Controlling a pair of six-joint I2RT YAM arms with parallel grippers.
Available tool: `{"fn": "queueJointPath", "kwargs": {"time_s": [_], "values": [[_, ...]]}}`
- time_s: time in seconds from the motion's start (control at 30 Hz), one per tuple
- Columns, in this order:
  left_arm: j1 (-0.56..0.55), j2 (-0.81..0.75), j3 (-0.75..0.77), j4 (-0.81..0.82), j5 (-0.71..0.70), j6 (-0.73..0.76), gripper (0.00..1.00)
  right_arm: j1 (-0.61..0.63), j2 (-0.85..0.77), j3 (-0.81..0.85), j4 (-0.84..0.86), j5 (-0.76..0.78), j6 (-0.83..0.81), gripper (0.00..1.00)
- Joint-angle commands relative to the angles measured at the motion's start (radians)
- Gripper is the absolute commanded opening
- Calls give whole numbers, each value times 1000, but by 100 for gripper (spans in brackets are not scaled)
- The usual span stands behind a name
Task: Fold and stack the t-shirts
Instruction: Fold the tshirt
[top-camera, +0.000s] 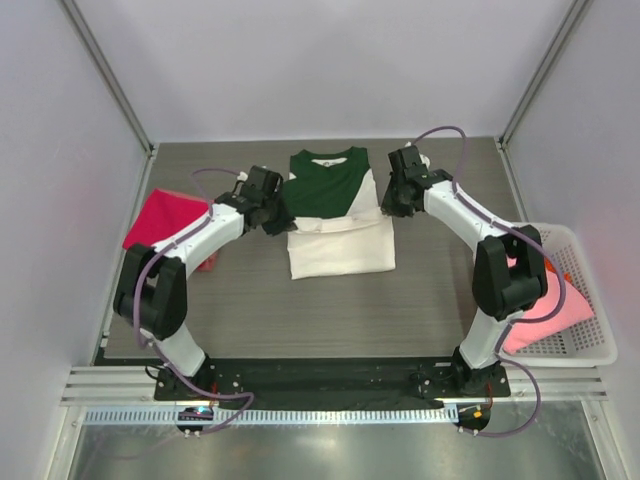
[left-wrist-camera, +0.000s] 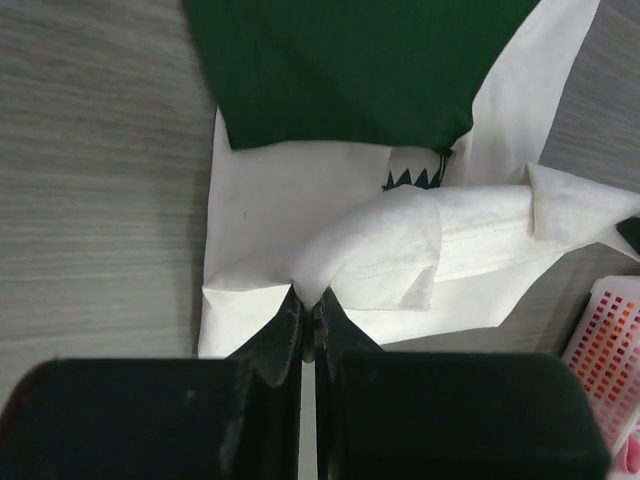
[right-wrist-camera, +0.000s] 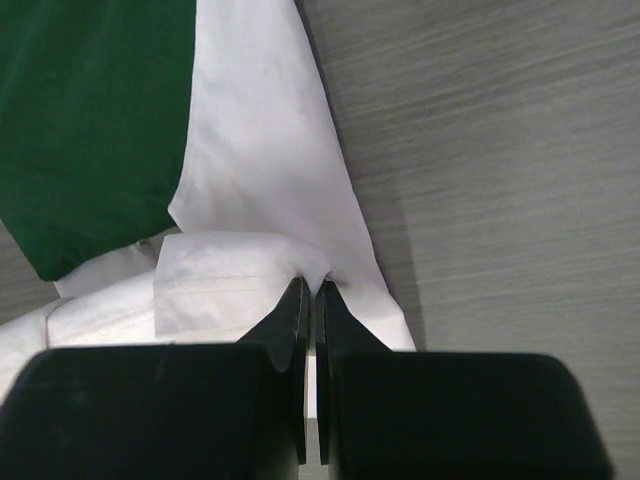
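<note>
- My left hand (left-wrist-camera: 310, 300) is clamped on a folded white edge of the cream-and-green t-shirt (top-camera: 340, 245); my right hand (right-wrist-camera: 310, 285) is pinched shut on its opposite side edge.
- That shirt lies in the middle of the bench (top-camera: 330, 310), toward the far wall, with bare surface between it and the arm bases.
- The magenta-red t-shirt (top-camera: 165, 218) sits at the left edge.
- The white lattice basket (top-camera: 585, 345) at the right edge holds the pink t-shirt (top-camera: 550, 315).

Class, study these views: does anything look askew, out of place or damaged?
Only the magenta-red shirt stands out: it lies turned at an angle by the left edge of the table. The cream-white shirt is merely mid-fold, pinched by the left gripper and right gripper. No damage shows.
</note>
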Motion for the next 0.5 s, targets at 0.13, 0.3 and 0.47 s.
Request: {"fn": "queueJointPath", "kwargs": {"time_s": [0.13,0.3,0.47], "values": [[58,164,182,22,119,42,4,-62,131,177,36,-89,-59,12],[77,204,221,-7,130,57,74,-78,112,151,45,-108,-50,89],[66,16,-18,65,120,49,80,-78,-121,-133,143,-143,-57,85]]}}
